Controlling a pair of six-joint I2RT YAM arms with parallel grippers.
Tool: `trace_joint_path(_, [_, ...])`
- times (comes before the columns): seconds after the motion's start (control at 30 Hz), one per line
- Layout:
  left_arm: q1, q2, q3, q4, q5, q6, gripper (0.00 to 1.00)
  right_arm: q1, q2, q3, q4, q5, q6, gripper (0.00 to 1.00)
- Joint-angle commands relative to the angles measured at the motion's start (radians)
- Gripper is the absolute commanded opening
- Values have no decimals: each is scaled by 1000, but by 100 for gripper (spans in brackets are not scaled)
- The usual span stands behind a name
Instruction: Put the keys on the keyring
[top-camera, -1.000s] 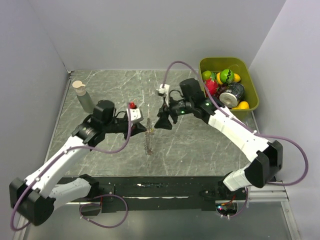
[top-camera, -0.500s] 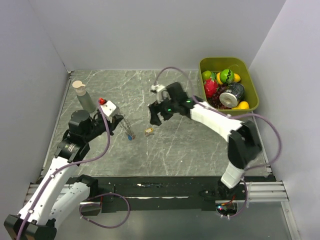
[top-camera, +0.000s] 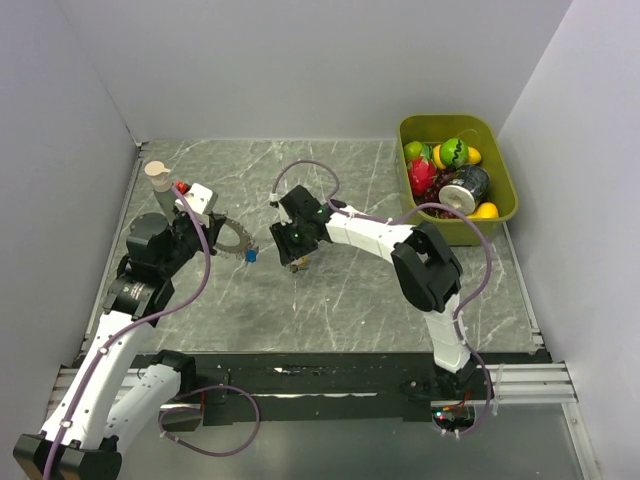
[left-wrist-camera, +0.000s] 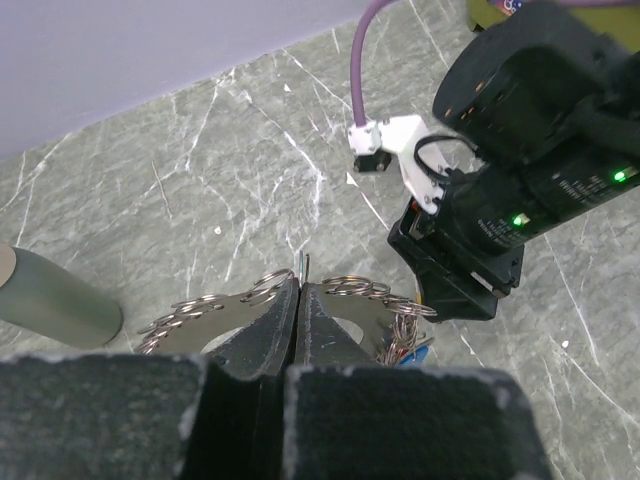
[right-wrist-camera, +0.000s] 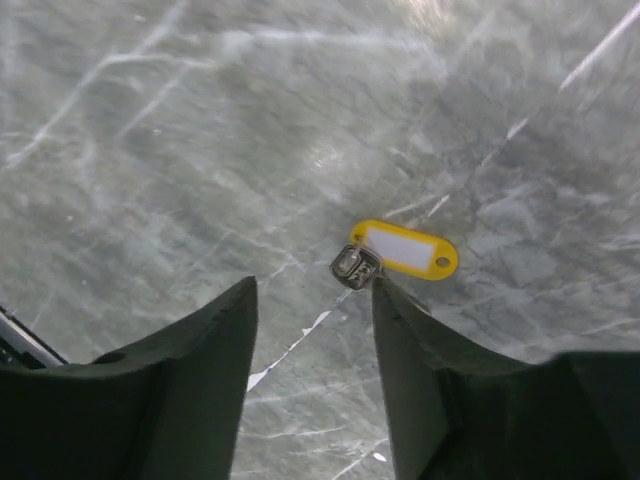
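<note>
Yellow key (right-wrist-camera: 405, 250) lies flat on the worktop (top-camera: 350, 300). In the right wrist view its long axis runs from 9 to 3 o'clock, with the small metal end at 9 o'clock and the yellow, white-labelled tag at 3 o'clock.

Right claw (right-wrist-camera: 315, 290) hangs directly above it with fingers spread, holding nothing. The key's metal end sits just beside the inner tip of the finger on the 3 o'clock side; contact cannot be confirmed.

Blue key (top-camera: 250, 256) sits at 9 o'clock of the right claw in the top view, at the lower end of the keyring (left-wrist-camera: 352, 300). Whether it is threaded on cannot be told.

The keyring extends from the left claw (left-wrist-camera: 298, 292) toward 4 o'clock in the top view. In the left wrist view its fringe of loops spreads from 9 to 3 o'clock.

Left claw is pressed together on the keyring's middle, holding it above the worktop.

Grey-green bottle (top-camera: 155, 172) stands upright at 11 o'clock of the left claw, pale cap up.

Green bin (top-camera: 450, 120), far right corner, holds a drinks can (top-camera: 465, 188) on its side, a striped green ball (top-camera: 455, 152), and red, yellow and green fruit pieces.
</note>
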Motion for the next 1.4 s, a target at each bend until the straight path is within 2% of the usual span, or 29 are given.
trace_joint_path(0.0, [7,-10,24,89,6,-13,1,6,20,18,-4,46,59,52])
trace_joint_path(0.1, [8,-11,13,94,25,-8,1,3,39,12,10,62,65,51])
trace_joint_path(0.2, [8,-14,5,102,37,-10,1,6,38,-3,36,49,68,41])
trace_joint_path(0.57, [8,-13,-5,105,55,-11,1,6,90,21,22,31,73,35])
trace_joint_path(0.67, [8,-19,-7,103,54,-11,1,6,101,12,36,23,73,25])
trace_joint_path(0.7, [8,-20,-7,105,52,-11,1,6,92,-3,47,20,68,13])
trace_joint_path(0.77, [8,-23,-9,103,55,-10,1,6,78,-17,70,28,70,2])
trace_joint_path(0.8, [8,-23,-9,103,57,-8,1,6,63,-32,77,25,65,0])
trace_joint_path(1.13, [8,-37,-19,100,121,21,1,-3,-112,-152,176,60,2,0])
trace_joint_path(1.37, [8,-25,-18,82,258,65,1,-63,-276,-239,242,-85,-39,0])
